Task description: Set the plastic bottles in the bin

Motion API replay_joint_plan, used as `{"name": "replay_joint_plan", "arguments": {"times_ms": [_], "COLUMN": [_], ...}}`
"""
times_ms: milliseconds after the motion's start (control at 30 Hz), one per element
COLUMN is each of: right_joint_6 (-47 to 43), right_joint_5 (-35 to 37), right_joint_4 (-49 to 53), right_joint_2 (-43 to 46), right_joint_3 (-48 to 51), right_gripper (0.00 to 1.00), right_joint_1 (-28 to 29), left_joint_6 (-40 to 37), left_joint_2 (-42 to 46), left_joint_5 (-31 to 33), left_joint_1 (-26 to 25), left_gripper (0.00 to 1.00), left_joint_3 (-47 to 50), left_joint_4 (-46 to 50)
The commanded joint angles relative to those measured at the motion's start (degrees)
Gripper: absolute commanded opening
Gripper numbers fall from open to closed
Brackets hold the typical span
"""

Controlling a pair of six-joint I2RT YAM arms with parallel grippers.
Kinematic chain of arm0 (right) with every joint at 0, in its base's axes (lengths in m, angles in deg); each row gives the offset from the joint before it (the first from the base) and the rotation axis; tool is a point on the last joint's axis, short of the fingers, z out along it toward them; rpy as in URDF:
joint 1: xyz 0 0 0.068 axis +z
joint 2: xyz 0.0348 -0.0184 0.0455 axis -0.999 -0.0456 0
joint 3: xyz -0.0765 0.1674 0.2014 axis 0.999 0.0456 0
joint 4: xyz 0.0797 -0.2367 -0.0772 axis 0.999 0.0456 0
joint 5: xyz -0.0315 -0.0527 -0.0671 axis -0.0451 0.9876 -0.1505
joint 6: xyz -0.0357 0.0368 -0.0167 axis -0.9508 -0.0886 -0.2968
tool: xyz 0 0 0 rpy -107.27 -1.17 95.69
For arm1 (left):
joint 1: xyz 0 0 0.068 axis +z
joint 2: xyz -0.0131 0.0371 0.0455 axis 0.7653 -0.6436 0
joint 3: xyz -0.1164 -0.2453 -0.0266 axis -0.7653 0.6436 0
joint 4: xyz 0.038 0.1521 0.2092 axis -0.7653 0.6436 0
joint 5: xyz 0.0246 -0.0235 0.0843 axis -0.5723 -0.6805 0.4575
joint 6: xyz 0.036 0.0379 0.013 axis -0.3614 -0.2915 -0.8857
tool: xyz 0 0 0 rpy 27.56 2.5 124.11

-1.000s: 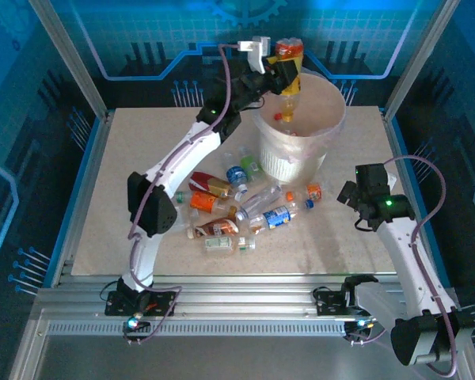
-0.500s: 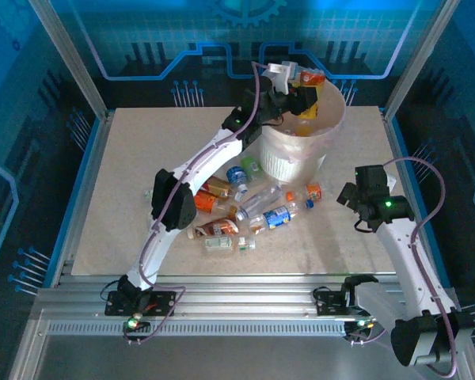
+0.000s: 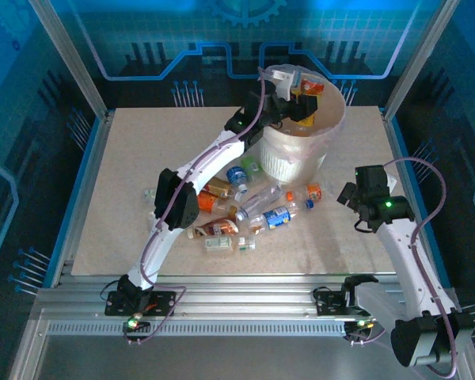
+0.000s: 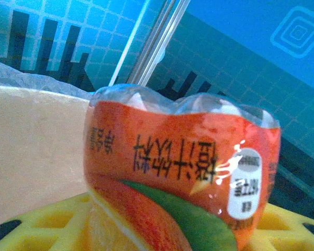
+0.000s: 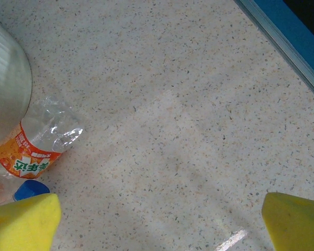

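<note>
Speckled beige tabletop (image 3: 127, 198) carrying everything here. At its far middle stands the tall white ribbed round bin (image 3: 294, 158), upright. Just in front of it, a loose cluster of small plastic bottles (image 3: 237, 207) lies scattered on the surface. There's a clear blue-labelled bottle (image 3: 277, 215) near the middle and an orange-labelled bottle (image 3: 206, 203) on the left. A small crumpled orange-labelled bottle (image 3: 313, 191) lies close by the bin's base, a blue cap (image 5: 31, 189) just beside it.

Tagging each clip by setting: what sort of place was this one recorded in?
Probably a purpose-built robot cell in a lab or demo space, not a home: aluminium frame posts enclose the speckled table, printed blue circuit-pattern panels wall it in, and a slotted metal rail carries the arm bases.
</note>
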Motion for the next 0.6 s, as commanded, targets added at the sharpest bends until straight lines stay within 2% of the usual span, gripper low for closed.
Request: {"name": "replay_joint_plan", "arguments": {"times_ms": [0,233,400,567], "right_joint_6": [1.4,1.5,1.5,1.7], "right_joint_5": [1.2,1.3,1.2,0.8], "right_joint_4": [0.9,0.9,0.8,0.4], "right_joint_2": [1.5,2.1,2.3,2.3], "right_joint_3": [0.6,0.6,0.6,2.2], "right_gripper": [1.00,1.00,1.00,1.00], "right_joint_1": [-0.7,-0.7,-0.7,-0.6], "left_joint_6": [-1.6,-2.0,-1.8,-2.1], "left_joint_2": [-1.7,-1.1,-0.2,1.4], "left_joint_5": [-0.9,-0.6,-0.3,-0.2], "left_joint_1": [-0.5,-0.5,-0.6,-0.6], "left_gripper": [0.63,0.79,0.98,0.99], "left_joint_3": [-1.7,-1.7,-1.9,-2.0], "left_joint_4": [2.0,2.1,2.2,2.1]}}
